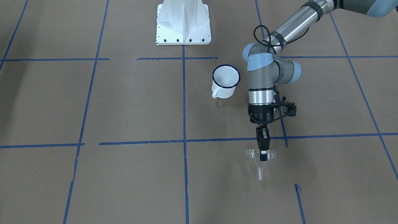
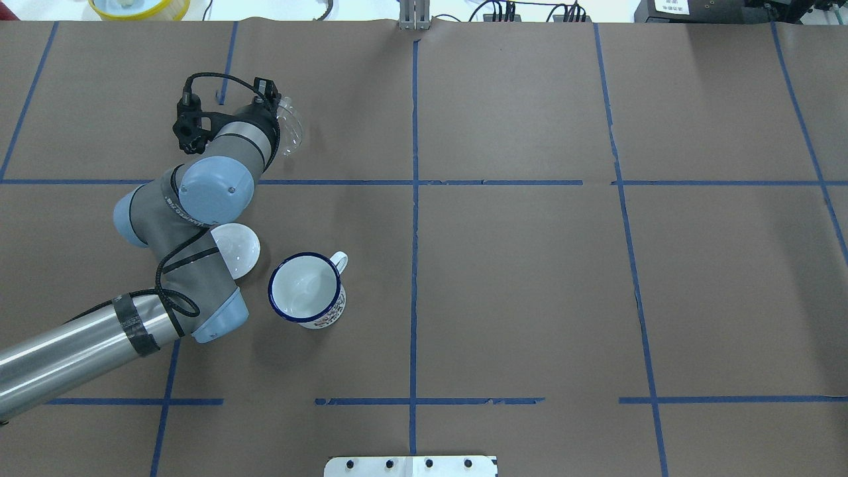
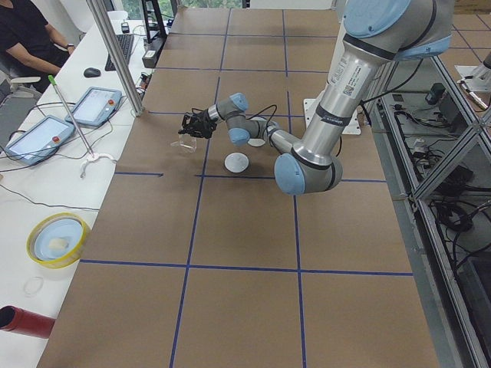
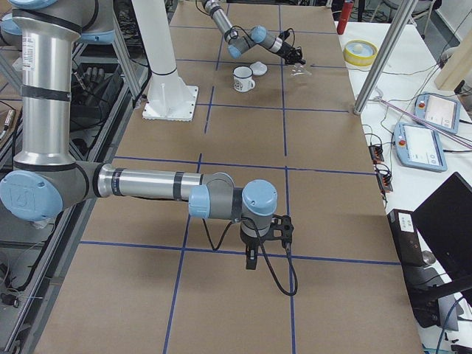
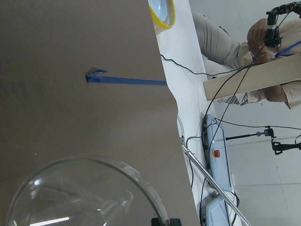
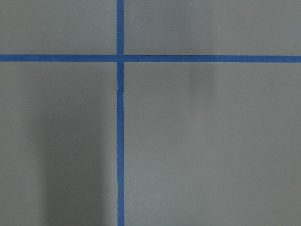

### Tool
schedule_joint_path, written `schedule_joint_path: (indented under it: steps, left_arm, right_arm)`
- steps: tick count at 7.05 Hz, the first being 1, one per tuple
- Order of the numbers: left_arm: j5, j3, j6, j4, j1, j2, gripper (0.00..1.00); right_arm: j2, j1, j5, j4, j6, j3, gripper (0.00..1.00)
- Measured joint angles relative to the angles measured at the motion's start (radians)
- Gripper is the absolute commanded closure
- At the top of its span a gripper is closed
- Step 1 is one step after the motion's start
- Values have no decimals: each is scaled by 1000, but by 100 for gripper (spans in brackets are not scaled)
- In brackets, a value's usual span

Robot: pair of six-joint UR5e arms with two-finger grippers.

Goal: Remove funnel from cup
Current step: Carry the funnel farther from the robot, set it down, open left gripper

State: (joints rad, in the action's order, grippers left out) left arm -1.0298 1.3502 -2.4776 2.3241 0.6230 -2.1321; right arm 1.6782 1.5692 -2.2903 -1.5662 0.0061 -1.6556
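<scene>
The clear funnel (image 1: 260, 165) hangs tipped on its side, spout towards the operators' side, from my left gripper (image 1: 263, 155), which is shut on its wide rim. It also shows in the overhead view (image 2: 289, 129) and fills the bottom of the left wrist view (image 5: 84, 193). It is well away from the cup (image 1: 226, 79), a white enamel mug with a dark blue rim that stands upright and empty (image 2: 307, 289). I cannot tell whether the spout touches the table. My right gripper (image 4: 251, 258) points down over the table far from both, and I cannot tell whether it is open or shut.
A round white lid (image 2: 235, 248) lies next to the cup, partly under my left arm. The white robot base (image 1: 183, 21) stands at the table's edge. A yellow-rimmed bowl (image 2: 139, 6), tablets (image 3: 77, 115) and a metal pole (image 3: 115, 54) are on the operators' side.
</scene>
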Motion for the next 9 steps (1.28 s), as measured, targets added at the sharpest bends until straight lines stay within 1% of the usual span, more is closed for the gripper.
schedule_joint_path:
  steps: [1,2,5,6,7,8,9]
  left_arm:
    - [2,-12,-2,-2,-1,-1,48]
    - [2,-23,8,-4,-3,-2,0]
    - [-4,-22,184,-8,-5,-3,0]
    - [-10,-11,251,-10,-4,-1,0]
    - [-41,20,326,-19,-1,10,0]
    - [-120,82,400,-64,2,32,0]
    - [-221,177,475,-149,4,70,0]
  right_arm:
    - [0,0,0,0,0,0,0]
    - [0,0,0,0,0,0,0]
    - [0,0,0,0,0,0,0]
    - [0,0,0,0,0,0,0]
    - [0,0,0,0,0,0,0]
    - [0,0,0,0,0,0,0]
    - [0,0,0,0,0,0,0]
